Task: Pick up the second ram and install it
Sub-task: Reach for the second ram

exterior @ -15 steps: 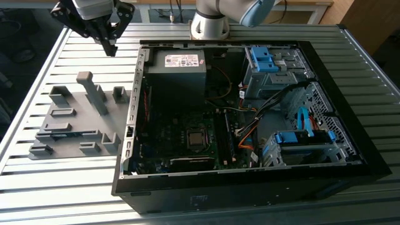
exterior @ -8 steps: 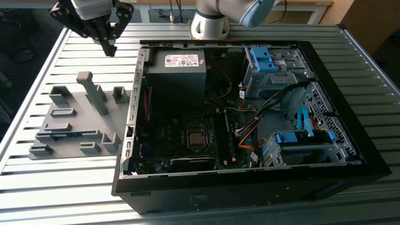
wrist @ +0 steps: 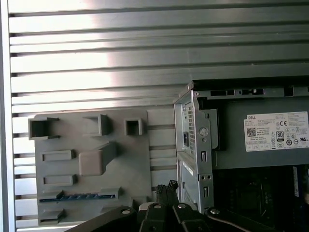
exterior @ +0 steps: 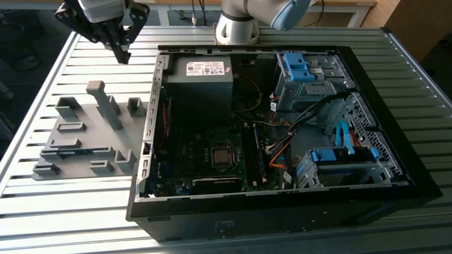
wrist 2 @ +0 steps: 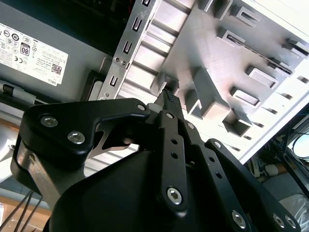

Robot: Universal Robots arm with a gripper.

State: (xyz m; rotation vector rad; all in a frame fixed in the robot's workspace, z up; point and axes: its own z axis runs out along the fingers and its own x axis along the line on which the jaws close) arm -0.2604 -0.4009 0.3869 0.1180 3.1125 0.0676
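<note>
second ram (wrist: 77,196) — on edge along tray (wrist: 130,164)

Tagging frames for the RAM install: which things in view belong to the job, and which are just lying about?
Job:
- second ram, slotted in the grey holder tray
- gripper, empty, up above the table
- motherboard in the open case

Lying about:
- power supply
- blue drive-bay latches
- slatted table

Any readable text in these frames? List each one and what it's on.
Power supply label: rows of fine print and marks, too small to quote reliably.
Ram in the tray: no print readable.
Tray itself: none.
</note>
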